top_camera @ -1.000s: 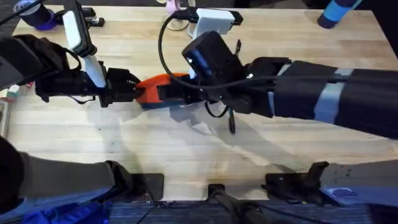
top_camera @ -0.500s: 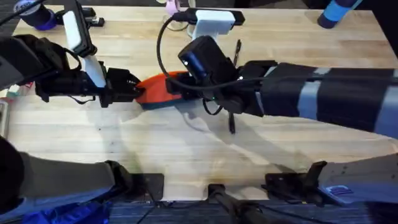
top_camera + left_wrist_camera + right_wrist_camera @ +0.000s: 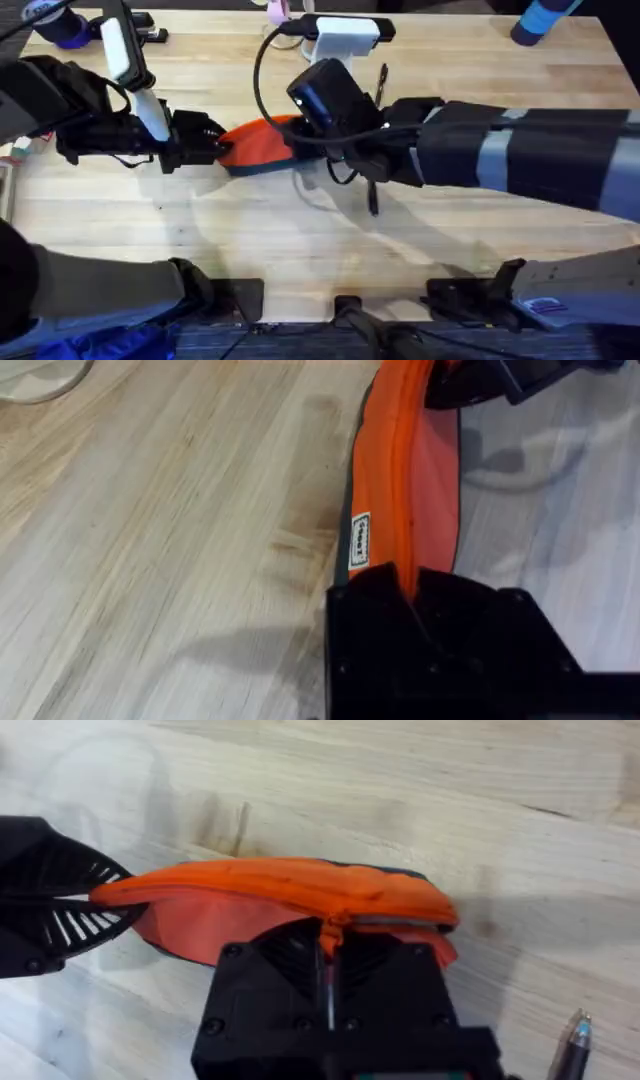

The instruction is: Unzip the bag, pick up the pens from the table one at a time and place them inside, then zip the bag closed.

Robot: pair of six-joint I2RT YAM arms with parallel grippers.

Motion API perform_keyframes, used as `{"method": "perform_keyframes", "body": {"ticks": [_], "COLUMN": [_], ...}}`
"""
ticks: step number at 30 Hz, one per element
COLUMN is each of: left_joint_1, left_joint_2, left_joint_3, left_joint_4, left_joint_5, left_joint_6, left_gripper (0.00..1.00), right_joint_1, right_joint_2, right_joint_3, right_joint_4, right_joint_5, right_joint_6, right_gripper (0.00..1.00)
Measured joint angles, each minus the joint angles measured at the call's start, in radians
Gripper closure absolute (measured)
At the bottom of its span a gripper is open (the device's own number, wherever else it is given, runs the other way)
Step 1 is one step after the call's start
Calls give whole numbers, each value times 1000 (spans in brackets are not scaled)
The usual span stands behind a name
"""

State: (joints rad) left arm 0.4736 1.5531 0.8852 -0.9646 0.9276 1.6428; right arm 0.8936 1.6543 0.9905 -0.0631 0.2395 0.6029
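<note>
**Zip stage under way, pens waiting on the table**

While the bag (image 3: 262,147) is lying on the table (image 3: 250,230) a little left of the middle, both arms are working on it and the job is looking early. Starting at the left, the left gripper (image 3: 218,145) is pinching the bag's left end, its jaws closed narrowly on the orange fabric, as the left wrist view shows (image 3: 415,575). Moving right, the right gripper (image 3: 330,945) is closing tight on the top seam of the bag near its other end, seemingly on the zip pull, with the orange pull showing at the tips of the jaws. I cannot tell how far the zip is open. Further right, one pen (image 3: 383,76) is lying on the table behind the right arm and another pen (image 3: 373,200) is lying just in front of it, so picking, loading and closing all seem to be left.

Around them, a blue object is sitting at the far right corner. The right arm's bulk is crowding both pens.
</note>
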Motion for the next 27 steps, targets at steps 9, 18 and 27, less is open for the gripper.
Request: {"method": "perform_keyframes", "body": {"ticks": [9, 18, 27], "left_joint_1": [0, 12, 13], "left_joint_2": [0, 0, 0], "left_joint_3": [0, 0, 0], "left_joint_4": [0, 0, 0], "left_joint_5": [0, -11, -25], "left_joint_6": [0, 0, 0], "left_gripper": [957, 957, 957], "right_joint_1": [5, 4, 0], "right_joint_2": [-20, -49, -22], "right_joint_3": [-2, -10, -18], "right_joint_4": [-5, 91, 199], "right_joint_5": [0, -99, -208], "right_joint_6": [-36, -79, -111], "right_gripper": [971, 971, 971]}}
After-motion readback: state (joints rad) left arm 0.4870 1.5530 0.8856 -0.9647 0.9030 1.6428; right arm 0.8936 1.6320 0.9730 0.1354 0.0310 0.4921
